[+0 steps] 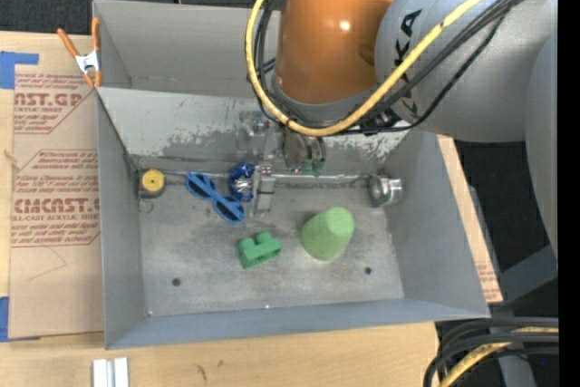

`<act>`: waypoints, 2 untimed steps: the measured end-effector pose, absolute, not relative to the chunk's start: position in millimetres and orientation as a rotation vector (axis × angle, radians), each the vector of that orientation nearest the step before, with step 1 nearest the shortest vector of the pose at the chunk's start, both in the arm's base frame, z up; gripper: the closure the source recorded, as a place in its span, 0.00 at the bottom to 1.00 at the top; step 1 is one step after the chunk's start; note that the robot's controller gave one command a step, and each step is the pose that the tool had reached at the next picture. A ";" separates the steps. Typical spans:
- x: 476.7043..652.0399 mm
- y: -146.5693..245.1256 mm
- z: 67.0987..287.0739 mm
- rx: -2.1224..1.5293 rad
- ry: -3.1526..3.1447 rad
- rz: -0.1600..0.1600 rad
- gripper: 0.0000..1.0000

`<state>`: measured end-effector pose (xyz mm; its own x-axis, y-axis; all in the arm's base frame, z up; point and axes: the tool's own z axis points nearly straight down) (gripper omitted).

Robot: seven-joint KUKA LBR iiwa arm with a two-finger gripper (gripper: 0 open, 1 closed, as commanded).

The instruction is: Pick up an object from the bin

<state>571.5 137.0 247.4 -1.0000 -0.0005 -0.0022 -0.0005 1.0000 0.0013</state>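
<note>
Pincer (263, 188) position: low over the floor of the bin (181, 285), just left of centre and toward the far wall. It hangs below the orange cover (331, 36) of the arm (480, 59), which enters from the right. You cannot tell from this view whether the pincer is open or closed, and nothing is seen gripped in it.

Nearest thing: a blue plastic piece (210, 193), lying flat on the bin floor immediately left of the pincer. You will see that it is bright blue, thin and elongated, with open loops along its length, and that it runs slantwise from far left to near right. A glossy, darker blue rounded part (240, 180) sits at its right end, just beside the pincer; whether the two touch cannot be told.

Other things lie apart:
- a small yellow wheel (151, 182), at the left wall;
- a green block (259, 248), nearer you;
- a pale green cylinder (327, 233), on its side, right of the block;
- a silver knob (385, 189), at the right.
</note>
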 end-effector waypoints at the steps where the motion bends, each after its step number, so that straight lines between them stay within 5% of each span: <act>1: 535.8 86.3 100.7 -0.040 3.150 -0.003 0.00; 2: 544.7 79.9 67.9 0.060 3.144 0.001 0.00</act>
